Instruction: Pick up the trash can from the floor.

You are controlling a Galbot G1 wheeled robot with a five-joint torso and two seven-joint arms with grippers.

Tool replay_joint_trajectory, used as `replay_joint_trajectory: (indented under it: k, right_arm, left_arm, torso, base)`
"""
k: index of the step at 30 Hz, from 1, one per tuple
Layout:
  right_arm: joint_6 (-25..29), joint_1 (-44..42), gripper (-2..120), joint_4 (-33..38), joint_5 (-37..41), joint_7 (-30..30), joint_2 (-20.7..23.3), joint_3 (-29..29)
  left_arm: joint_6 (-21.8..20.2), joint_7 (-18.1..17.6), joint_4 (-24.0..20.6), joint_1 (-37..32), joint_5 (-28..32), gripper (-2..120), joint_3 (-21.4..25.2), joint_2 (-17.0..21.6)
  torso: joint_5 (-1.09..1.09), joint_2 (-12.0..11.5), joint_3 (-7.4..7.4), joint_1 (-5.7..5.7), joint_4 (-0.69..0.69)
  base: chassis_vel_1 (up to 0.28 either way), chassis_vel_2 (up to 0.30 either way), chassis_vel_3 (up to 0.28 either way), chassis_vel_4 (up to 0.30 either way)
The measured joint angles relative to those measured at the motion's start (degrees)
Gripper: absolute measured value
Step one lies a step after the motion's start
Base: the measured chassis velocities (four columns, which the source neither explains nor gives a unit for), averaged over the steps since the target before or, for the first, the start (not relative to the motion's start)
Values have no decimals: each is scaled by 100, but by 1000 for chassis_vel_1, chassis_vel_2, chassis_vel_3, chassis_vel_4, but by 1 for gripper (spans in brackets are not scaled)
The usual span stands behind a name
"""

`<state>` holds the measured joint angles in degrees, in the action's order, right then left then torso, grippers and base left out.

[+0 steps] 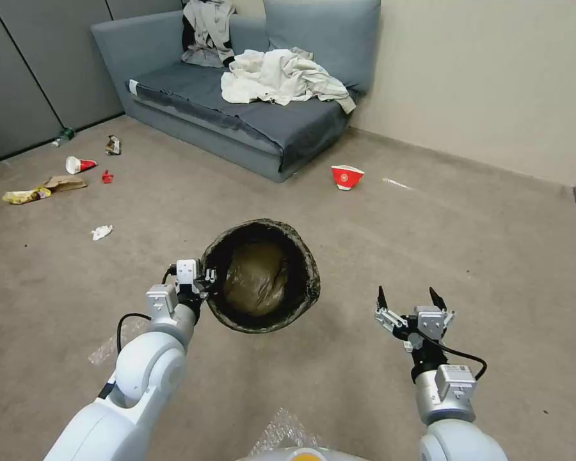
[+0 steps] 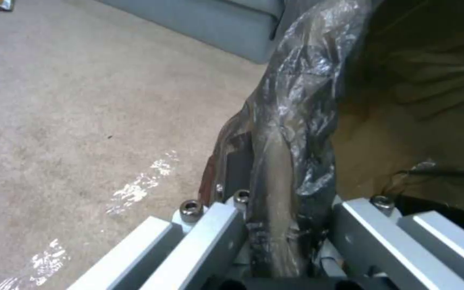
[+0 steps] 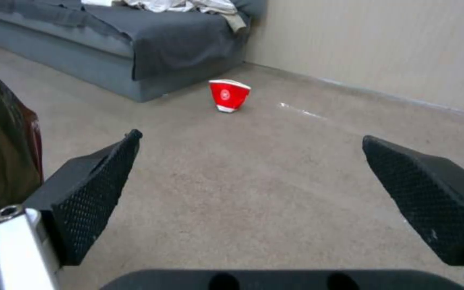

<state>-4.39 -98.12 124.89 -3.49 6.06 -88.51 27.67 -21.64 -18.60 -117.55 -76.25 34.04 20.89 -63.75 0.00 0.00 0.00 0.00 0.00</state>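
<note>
My left gripper (image 1: 206,282) is clamped on the rim of the trash can (image 1: 262,276), pinching the wall and the folded-over dark bag between its fingers at the side of the can nearest my left arm. In the left wrist view the crinkled plastic and the rim edge run straight up between my two metal fingers (image 2: 210,229), one outside the wall and one inside. The can's mouth faces up toward my head camera and tips a little toward me, so its long axis runs roughly from my view down to the floor (image 1: 429,256), leaning slightly off vertical; I look right into the brown bag bunched at the bottom. It seems to hang clear of the carpet, though from above I cannot be sure of the gap under its base. My right gripper (image 1: 411,298) hovers over bare carpet well to the right of the can, fingers spread wide and holding nothing, pointing toward the red-and-white paper bowl (image 1: 347,177) that lies tipped near the corner of the grey sofa (image 1: 249,128). Scattered litter (image 1: 77,173) sits on the carpet far off to my left.
</note>
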Motion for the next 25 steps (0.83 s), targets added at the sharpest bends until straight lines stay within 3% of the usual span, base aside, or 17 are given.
replay_joint_trajectory:
  k: [25]
  right_arm:
    - [-89,50,100,-20,28,-1,27,-4]
  left_arm:
    - [-26,-17,65,19,74,1,-36,-20]
  torso:
    - [0,0,0,0,0]
  base:
    - [0,0,0,0]
